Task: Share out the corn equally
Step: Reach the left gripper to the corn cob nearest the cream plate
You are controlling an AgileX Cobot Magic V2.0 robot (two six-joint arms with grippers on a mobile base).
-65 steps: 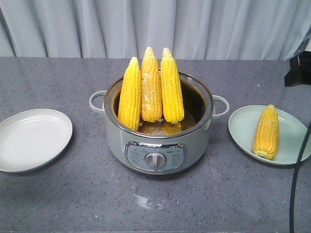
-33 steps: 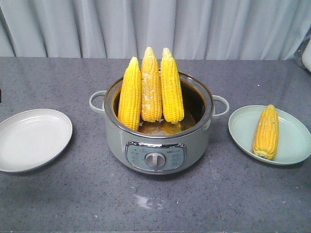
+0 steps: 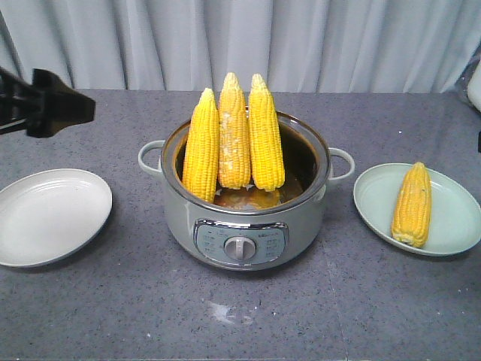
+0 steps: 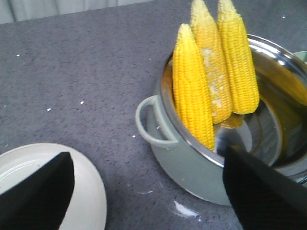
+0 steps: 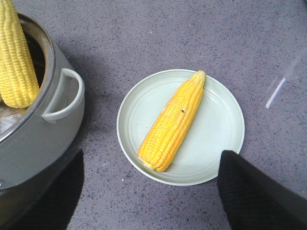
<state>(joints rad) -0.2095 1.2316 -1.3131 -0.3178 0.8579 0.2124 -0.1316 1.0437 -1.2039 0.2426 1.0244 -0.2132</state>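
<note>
A pale pleated curtain (image 3: pixel 301 45) closes off the background, and a grey speckled table (image 3: pixel 338 316) fills the rest, marked by a whitish smear (image 3: pixel 225 312) at lower centre. At mid-frame stands a grey-green electric cooker (image 3: pixel 188 218) with a dial on its front and its lid off. Three corn cobs (image 3: pixel 234 135) stand upright in it, tips up and pressed side by side toward the pot's left side. At the right of the frame a pale green plate (image 3: pixel 451 218) carries a single cob (image 3: pixel 412 204), lying with its tip toward the curtain. At the left a white plate (image 3: pixel 45 218) holds no corn.

The left tool (image 4: pixel 147 149), seen at the upper left of the front view, hangs above the table between the white plate and the cooker, its fingers apart and gripping nothing. The right tool (image 5: pixel 152 153) hangs over the green plate, likewise spread and carrying nothing.

By the look of it the share-out is about a quarter done, with one cob served and three left in the pot. An even split would appear to call for two on the white plate and one more on the green.
</note>
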